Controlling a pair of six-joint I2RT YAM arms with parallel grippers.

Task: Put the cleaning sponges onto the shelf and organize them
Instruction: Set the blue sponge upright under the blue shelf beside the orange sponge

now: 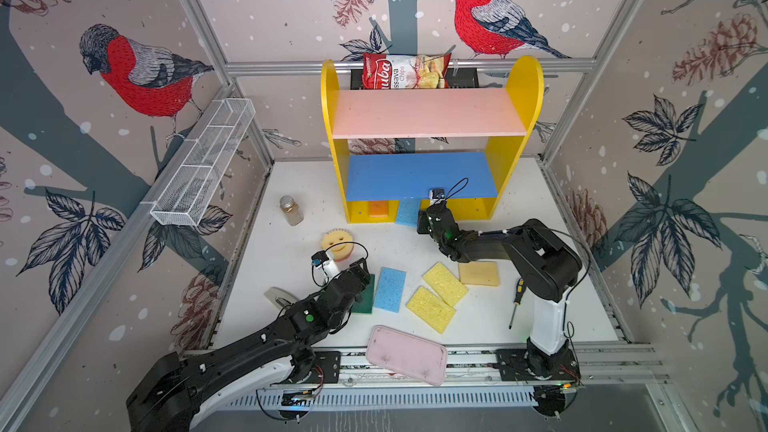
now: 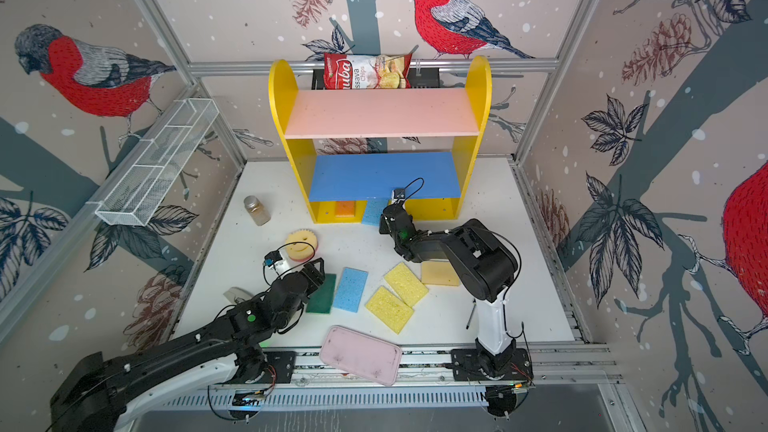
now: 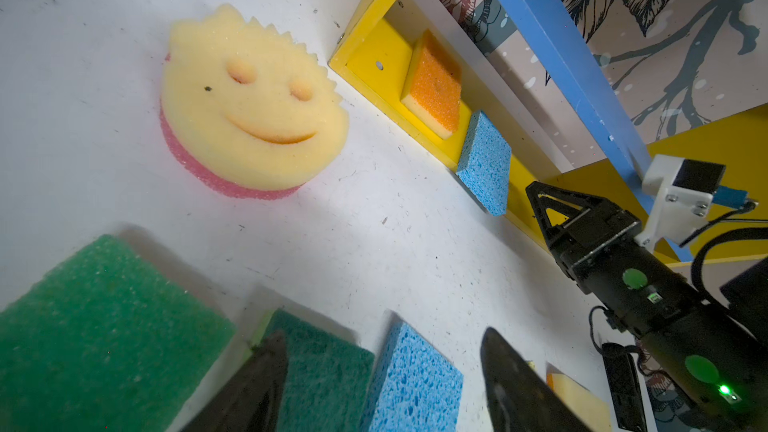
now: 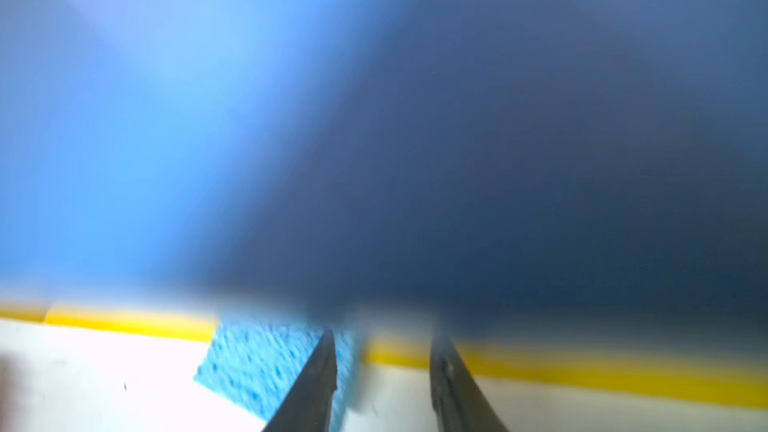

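The shelf (image 1: 524, 85) (image 2: 478, 85) stands at the back. On its yellow base lies an orange sponge (image 1: 378, 209) (image 3: 436, 89). A blue sponge (image 1: 407, 213) (image 3: 486, 164) (image 4: 257, 363) rests half on the base's front edge. My right gripper (image 4: 383, 336) (image 1: 423, 220) is just beside it, open, nothing between its fingers. On the table lie a smiley sponge (image 1: 337, 243) (image 3: 249, 105), two green sponges (image 3: 328, 367) (image 3: 95, 326), a blue one (image 1: 390, 289) (image 3: 415, 384), two yellow ones (image 1: 444, 284) (image 1: 431, 309) and a tan one (image 1: 478, 273). My left gripper (image 3: 384, 336) (image 1: 361, 272) hovers open over the green and blue sponges.
A glass jar (image 1: 291, 210) stands left of the shelf. A white wire rack (image 1: 203, 164) hangs on the left wall. A pink tray (image 1: 407, 355) sits at the front edge, a screwdriver (image 1: 516, 301) by the right arm. A chips bag (image 1: 405, 71) stands behind the shelf.
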